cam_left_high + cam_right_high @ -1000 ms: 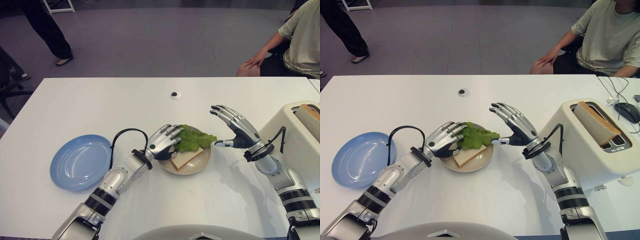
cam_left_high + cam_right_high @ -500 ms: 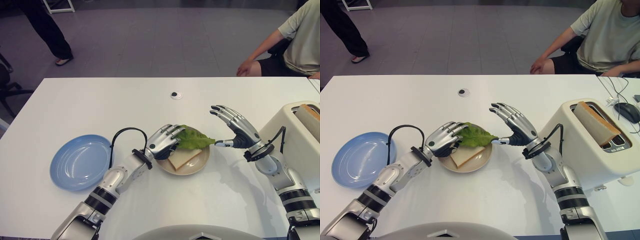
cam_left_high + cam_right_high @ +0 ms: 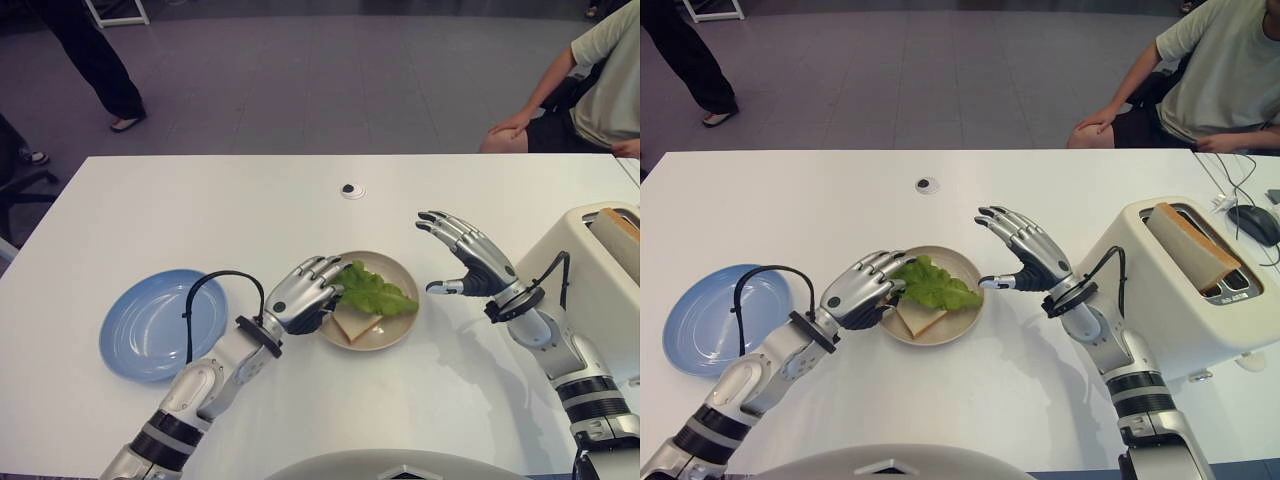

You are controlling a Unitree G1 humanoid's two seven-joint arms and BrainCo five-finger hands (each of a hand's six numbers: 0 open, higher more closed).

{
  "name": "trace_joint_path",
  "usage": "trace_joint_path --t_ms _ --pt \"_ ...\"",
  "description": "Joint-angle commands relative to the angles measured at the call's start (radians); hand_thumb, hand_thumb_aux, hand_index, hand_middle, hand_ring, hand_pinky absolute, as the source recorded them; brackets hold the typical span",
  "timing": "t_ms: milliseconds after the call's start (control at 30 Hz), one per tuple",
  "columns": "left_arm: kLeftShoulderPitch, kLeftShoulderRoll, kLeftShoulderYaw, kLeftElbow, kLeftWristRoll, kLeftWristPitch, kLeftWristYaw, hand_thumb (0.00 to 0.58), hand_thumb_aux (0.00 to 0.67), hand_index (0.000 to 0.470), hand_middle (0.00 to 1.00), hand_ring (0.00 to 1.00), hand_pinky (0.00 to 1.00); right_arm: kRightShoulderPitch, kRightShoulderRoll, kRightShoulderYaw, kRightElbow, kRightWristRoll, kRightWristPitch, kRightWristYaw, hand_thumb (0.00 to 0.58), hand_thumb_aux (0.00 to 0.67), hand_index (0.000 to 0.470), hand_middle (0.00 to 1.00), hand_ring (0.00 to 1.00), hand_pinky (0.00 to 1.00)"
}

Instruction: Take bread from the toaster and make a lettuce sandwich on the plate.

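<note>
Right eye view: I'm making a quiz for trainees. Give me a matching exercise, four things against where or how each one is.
Things:
1. lettuce
2. blue plate
3. toaster
4. right hand

Place or state:
A. open, to the right of the tan plate
B. holds a tilted bread slice
C. lies on the bread on the tan plate
D. far to the robot's left

Pairs: 1-C, 2-D, 3-B, 4-A.
</note>
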Motion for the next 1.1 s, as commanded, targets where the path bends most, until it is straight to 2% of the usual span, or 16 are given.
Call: trace_joint_path --t_ms 33,200,233,267,333,667,767,867,933,1000,1100 --pt "0.016 0.008 0.002 -0.013 0.021 0.005 -0.015 0.580 0.670 0.470 0.00 0.00 0.00 -0.013 -0.011 0.002 0.005 0.001 -0.004 0.010 0.000 0.000 0.000 0.00 0.00 0.00" --pt "0.029 0.015 0.014 -0.017 0.026 0.008 -0.011 0.580 0.670 0.470 0.00 0.00 0.00 -0.013 -0.011 0.003 0.005 0.002 -0.004 0.013 0.000 0.000 0.000 0.00 0.00 0.00" --pt "0.031 0.017 0.017 -0.018 0.026 0.009 -0.010 0.564 0.557 0.391 0.00 0.00 0.00 -0.013 -0.011 0.003 0.005 0.002 -0.004 0.013 0.000 0.000 0.000 0.00 0.00 0.00" --pt "0.031 0.017 0.019 -0.018 0.026 0.009 -0.010 0.212 0.137 0.096 0.00 0.00 0.00 -0.012 -0.011 0.003 0.005 0.002 -0.004 0.013 0.000 0.000 0.000 0.00 0.00 0.00" --pt "0.033 0.018 0.024 -0.024 0.029 0.010 -0.008 0.000 0.000 0.000 0.00 0.00 0.00 -0.011 -0.012 0.003 0.006 0.002 -0.004 0.013 0.000 0.000 0.000 0.00 0.00 0.00" --pt "0.107 0.057 0.114 -0.116 0.013 0.008 -0.001 0.000 0.000 0.000 0.00 0.00 0.00 -0.014 -0.022 -0.001 0.005 -0.002 -0.009 0.010 0.000 0.000 0.000 0.00 0.00 0.00" --pt "0.125 0.007 0.157 -0.153 -0.098 -0.014 0.036 0.000 0.000 0.000 0.00 0.00 0.00 0.012 -0.044 -0.030 -0.126 0.023 0.003 0.047 0.000 0.000 0.000 0.00 0.00 0.00" --pt "0.162 -0.114 0.188 -0.156 -0.354 -0.063 0.079 0.000 0.000 0.000 0.00 0.00 0.00 0.062 -0.132 -0.150 -0.477 0.053 0.096 0.174 0.000 0.000 0.000 0.00 0.00 0.00" --pt "0.190 -0.176 0.192 -0.146 -0.490 -0.086 0.083 0.000 0.000 0.000 0.00 0.00 0.00 0.066 -0.211 -0.273 -0.617 0.139 0.161 0.262 0.000 0.000 0.000 0.00 0.00 0.00" --pt "0.193 -0.215 0.186 -0.131 -0.574 -0.109 0.069 0.000 0.000 0.000 0.00 0.00 0.00 0.067 -0.304 -0.411 -0.604 0.125 0.190 0.310 0.000 0.000 0.000 0.00 0.00 0.00" --pt "0.196 -0.246 0.158 -0.109 -0.591 -0.140 0.046 0.000 0.000 0.000 0.00 0.00 0.00 0.134 -0.435 -0.576 -0.464 0.136 0.225 0.398 0.000 0.000 0.000 0.00 0.00 0.00"
